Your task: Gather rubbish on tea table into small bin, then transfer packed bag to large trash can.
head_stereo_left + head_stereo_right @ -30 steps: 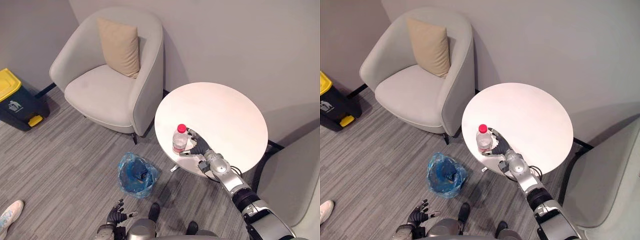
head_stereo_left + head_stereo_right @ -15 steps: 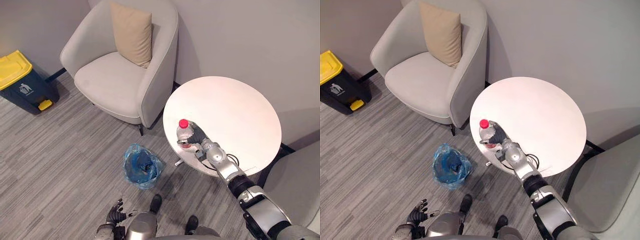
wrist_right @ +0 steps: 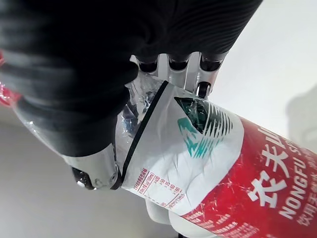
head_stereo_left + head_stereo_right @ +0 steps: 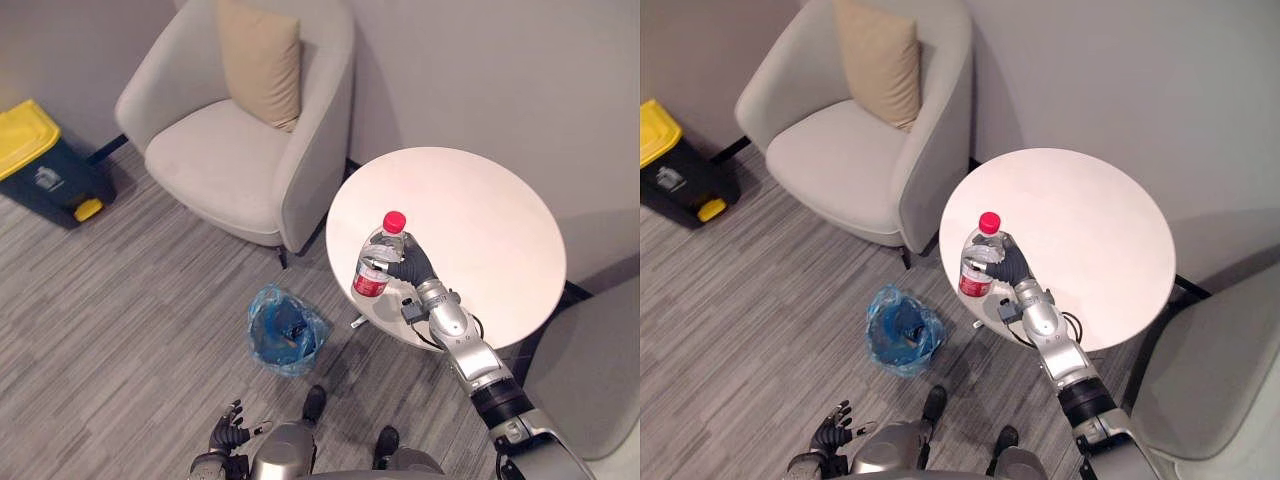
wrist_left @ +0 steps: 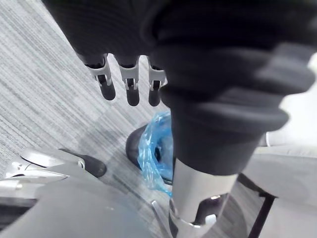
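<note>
Right hand [image 4: 412,263]: dark ribbed cover; forearm [image 4: 462,345] silver-grey, apparently segmented.

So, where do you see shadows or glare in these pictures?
Left eye view: the armchair throws a soft shadow on the wall beside it; the table top is evenly bright, no hard glare. Right wrist view: faint glints on the clear plastic of the bottle.

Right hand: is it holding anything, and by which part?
Yes: the right hand grips the bottle round its clear upper body, above the red label. The left hand is open, holding nothing.
</note>
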